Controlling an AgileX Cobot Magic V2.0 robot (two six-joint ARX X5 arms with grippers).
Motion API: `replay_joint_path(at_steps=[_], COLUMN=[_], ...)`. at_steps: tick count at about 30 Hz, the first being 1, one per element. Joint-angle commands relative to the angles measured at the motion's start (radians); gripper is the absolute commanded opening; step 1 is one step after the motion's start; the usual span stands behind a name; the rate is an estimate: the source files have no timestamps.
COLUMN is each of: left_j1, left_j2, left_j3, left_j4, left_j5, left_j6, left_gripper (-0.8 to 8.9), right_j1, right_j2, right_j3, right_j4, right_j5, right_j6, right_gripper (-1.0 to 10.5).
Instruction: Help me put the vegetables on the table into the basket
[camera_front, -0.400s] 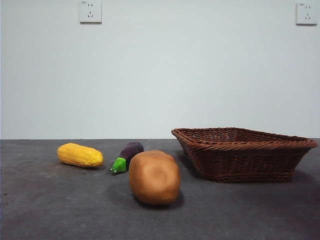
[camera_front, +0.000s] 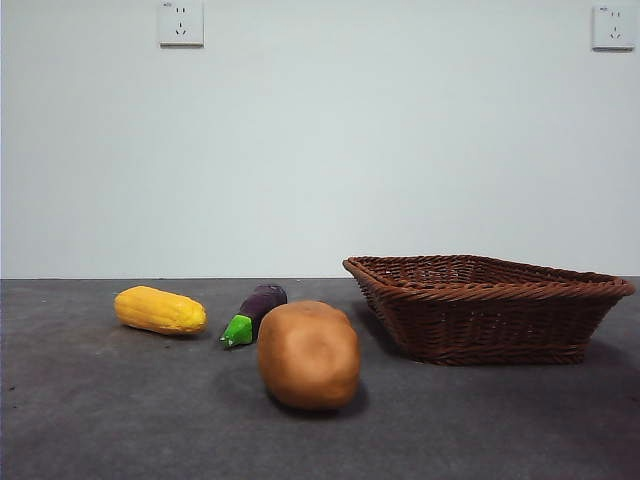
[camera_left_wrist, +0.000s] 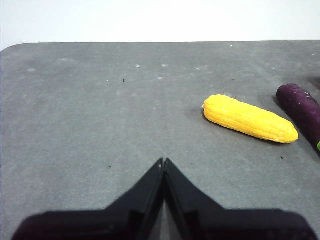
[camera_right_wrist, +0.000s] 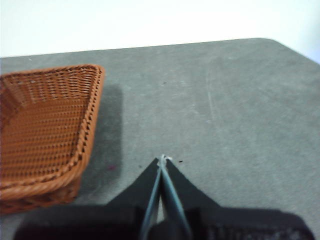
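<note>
Corn (camera_left_wrist: 248, 119) lies well apart from closed left pincer (camera_left_wrist: 163, 161).

Even soft light, faint shadows beside potato (camera_front: 309, 355), right wrist view slightly blurred

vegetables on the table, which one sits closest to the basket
The potato, the big tan-brown one. It lies just beside the basket, while the eggplant and corn lie farther off.

Corn (camera_front: 160, 310), eggplant (camera_front: 254, 313), potato (camera_front: 309, 355) left of basket (camera_front: 488, 308) on table (camera_front: 120, 410)
</note>
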Motion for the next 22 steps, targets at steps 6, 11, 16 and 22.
replay_joint_path(at_steps=[6,11,16,22], left_j1=[-0.002,-0.002,-0.002,-0.002], left_j2=[0.0,0.0,0.023,0.107], left_j3=[-0.01,0.004,0.054,0.148], left_j4=[0.019,0.058,0.058,0.056], left_j5=[0.005,0.013,0.034,0.042], left_j6=[-0.035,-0.061,-0.106,-0.132], left_gripper=[-0.05,-0.05,-0.05,-0.05], right_j1=[-0.001,-0.001,-0.001,-0.001], right_j2=[-0.002,0.001,0.051,0.201], right_j3=[-0.007,0.023,0.101,0.227], right_j4=[0.002,-0.002,-0.002,-0.009], right_j5=[-0.001,-0.045,-0.034,-0.038], right_j6=[0.186,0.212,0.23,0.232], right_gripper=[0.0,-0.1,-0.1,-0.1])
